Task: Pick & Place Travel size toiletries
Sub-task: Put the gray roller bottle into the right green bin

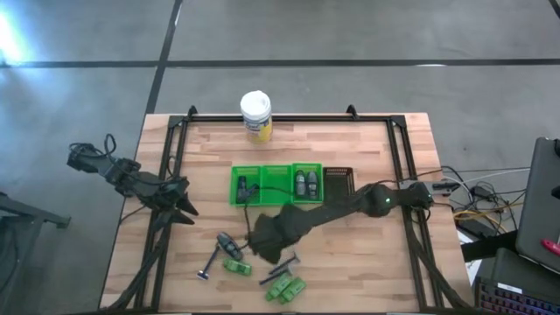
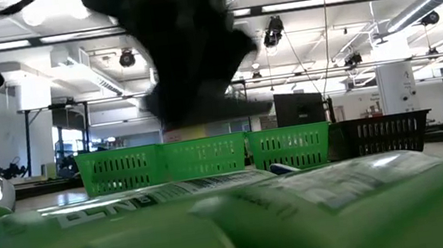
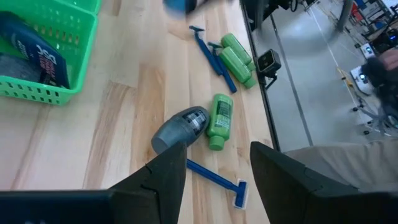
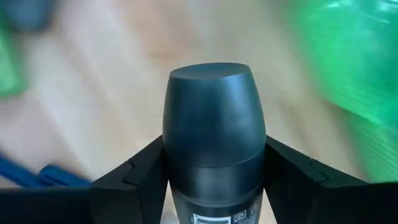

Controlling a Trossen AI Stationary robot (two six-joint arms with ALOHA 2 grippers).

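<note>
Right hand [image 4: 214, 180] pinches dark bottle [image 4: 213, 130], base hidden; left hand [image 3: 217, 168] spread.

On the worktop [image 1: 367, 149], the jar [image 1: 255, 116] stands behind the tray [image 1: 276, 185]. The bottles [image 1: 286, 286], razor [image 1: 212, 262] and deodorant [image 1: 229, 246] lie before the tray, the left hand [image 1: 185, 208] to its left.

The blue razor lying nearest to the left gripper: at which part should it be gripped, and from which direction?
Grip the blue razor at the middle of its thin handle, coming straight down from above with the fingers across the handle. It lies flat on the table, its handle end touching the grey bottle, but the middle of the handle is free; the wide head end is best avoided.
</note>
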